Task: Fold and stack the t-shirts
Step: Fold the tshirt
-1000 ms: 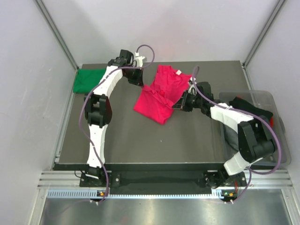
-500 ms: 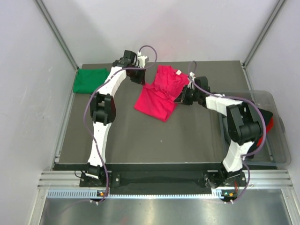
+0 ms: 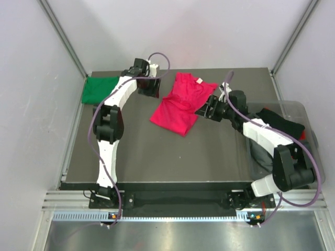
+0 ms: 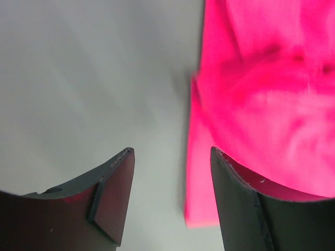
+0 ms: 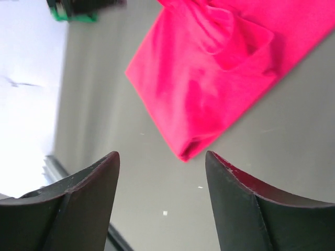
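The crimson-pink t-shirt (image 3: 180,102) lies partly folded and rumpled at the back middle of the dark table, its white neck label (image 3: 199,80) at the far end. The green t-shirt (image 3: 99,89) lies folded at the back left corner. My left gripper (image 3: 153,88) hangs open just left of the pink shirt; in its wrist view the jaws (image 4: 172,151) are apart with nothing between them and the pink shirt (image 4: 261,94) is to the right. My right gripper (image 3: 210,109) is open just right of the shirt, its jaws (image 5: 162,154) empty above the shirt's folded corner (image 5: 209,78).
A clear plastic bin (image 3: 310,137) stands off the table's right edge, holding dark clothes (image 3: 277,117). Grey walls close in the table on three sides. The right arm's elbow reaches over the bin's near side.
Both grippers have opened and let go of the pink shirt. The left one drew back to the left, the right one back to the right. The shirt lies still.
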You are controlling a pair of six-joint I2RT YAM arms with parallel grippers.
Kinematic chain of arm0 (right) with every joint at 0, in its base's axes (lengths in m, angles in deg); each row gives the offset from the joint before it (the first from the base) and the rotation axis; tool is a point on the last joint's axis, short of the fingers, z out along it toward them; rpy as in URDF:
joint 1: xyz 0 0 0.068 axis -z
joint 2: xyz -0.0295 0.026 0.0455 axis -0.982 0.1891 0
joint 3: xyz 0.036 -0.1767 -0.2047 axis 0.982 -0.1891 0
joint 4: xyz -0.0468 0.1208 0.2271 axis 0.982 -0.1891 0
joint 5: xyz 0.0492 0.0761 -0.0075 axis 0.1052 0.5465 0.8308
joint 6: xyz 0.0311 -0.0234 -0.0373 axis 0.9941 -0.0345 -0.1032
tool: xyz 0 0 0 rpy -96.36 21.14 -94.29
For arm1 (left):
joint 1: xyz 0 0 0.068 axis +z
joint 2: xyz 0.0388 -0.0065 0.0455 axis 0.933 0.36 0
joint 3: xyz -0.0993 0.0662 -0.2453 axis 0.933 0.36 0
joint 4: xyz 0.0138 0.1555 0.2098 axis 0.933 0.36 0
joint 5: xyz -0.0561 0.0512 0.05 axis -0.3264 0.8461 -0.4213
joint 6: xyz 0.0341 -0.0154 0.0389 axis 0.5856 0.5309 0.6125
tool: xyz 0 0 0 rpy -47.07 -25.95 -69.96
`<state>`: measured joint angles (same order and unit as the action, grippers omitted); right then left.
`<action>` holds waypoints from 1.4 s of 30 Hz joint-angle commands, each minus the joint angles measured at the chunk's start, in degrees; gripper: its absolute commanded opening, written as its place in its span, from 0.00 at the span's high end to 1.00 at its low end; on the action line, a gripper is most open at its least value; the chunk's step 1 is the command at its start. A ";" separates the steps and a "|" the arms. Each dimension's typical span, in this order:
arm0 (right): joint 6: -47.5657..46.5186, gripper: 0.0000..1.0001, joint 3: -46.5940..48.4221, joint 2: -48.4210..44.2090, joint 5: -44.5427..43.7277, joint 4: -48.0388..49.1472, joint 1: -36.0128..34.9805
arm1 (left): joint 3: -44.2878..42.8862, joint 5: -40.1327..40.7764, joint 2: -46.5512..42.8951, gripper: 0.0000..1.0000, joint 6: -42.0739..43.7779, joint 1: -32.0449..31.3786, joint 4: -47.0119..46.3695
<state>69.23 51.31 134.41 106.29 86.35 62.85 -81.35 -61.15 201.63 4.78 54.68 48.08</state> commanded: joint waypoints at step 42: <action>15.20 0.39 -0.64 19.88 -2.11 9.95 -12.58 | 13.66 -22.93 1.09 0.49 -2.50 7.36 14.43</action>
<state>84.11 49.28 153.10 106.01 94.00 50.70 -68.04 -82.48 202.00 1.41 62.07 61.15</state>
